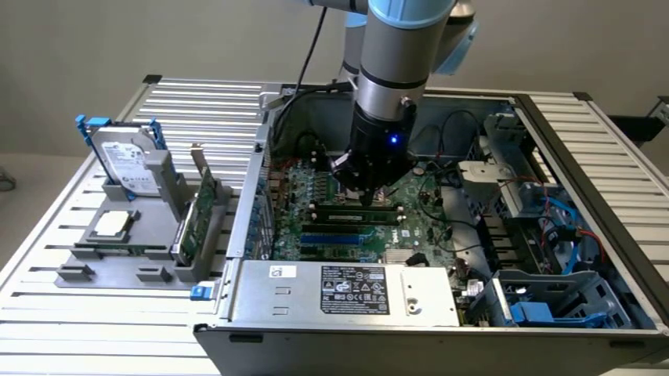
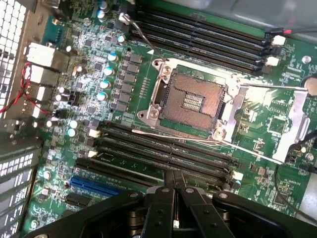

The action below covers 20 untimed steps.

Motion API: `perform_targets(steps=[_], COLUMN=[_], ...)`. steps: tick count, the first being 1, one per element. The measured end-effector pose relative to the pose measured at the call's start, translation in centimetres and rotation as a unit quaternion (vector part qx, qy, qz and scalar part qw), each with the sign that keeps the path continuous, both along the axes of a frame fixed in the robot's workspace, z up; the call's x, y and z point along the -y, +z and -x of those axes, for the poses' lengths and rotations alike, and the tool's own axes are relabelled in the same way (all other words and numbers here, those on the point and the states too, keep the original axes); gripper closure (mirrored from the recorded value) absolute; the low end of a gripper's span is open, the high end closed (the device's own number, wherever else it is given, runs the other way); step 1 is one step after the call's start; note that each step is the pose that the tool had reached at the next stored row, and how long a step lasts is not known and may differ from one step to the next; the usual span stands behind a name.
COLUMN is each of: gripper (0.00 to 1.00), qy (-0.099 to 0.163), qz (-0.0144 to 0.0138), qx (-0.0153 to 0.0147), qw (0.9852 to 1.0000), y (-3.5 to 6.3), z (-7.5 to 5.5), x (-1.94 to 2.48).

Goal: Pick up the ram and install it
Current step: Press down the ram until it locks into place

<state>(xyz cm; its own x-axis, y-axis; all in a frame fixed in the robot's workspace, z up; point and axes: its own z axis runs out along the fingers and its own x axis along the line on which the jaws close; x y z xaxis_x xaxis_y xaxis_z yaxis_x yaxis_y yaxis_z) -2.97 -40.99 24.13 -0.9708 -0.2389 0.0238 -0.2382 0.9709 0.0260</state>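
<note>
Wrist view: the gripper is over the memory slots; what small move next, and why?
Probably a slow, short descent straight down, kept in line with the black memory slots. The gripper hangs low inside the case, just above those slots beside the CPU socket. Whether it holds the ram cannot be told.

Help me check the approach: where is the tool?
In the exterior view, the tool is inside the open case, low over the black slots near the board's middle.
</note>
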Motion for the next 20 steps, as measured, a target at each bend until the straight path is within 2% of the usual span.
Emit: perform_targets(steps=[3, 7, 10, 15, 20], gripper=[0.89, 0.89, 0.89, 0.89, 0.89], qy=[-0.025, -0.054, -0.06, -0.068, -0.082], qz=[0.0, 0.0, -0.0008, -0.0041, -0.0076], qx=[0.0, 0.0, -0.0006, -0.0027, -0.0039], qw=[0.9997, 0.9986, 0.9982, 0.9977, 0.9966], y=[0.0, 0.0, 0.08, 0.38, 0.47], z=[0.0, 0.0, 0.0, 0.0, 0.0], x=[0.0, 0.01, 0.4, 1.19, 1.44])
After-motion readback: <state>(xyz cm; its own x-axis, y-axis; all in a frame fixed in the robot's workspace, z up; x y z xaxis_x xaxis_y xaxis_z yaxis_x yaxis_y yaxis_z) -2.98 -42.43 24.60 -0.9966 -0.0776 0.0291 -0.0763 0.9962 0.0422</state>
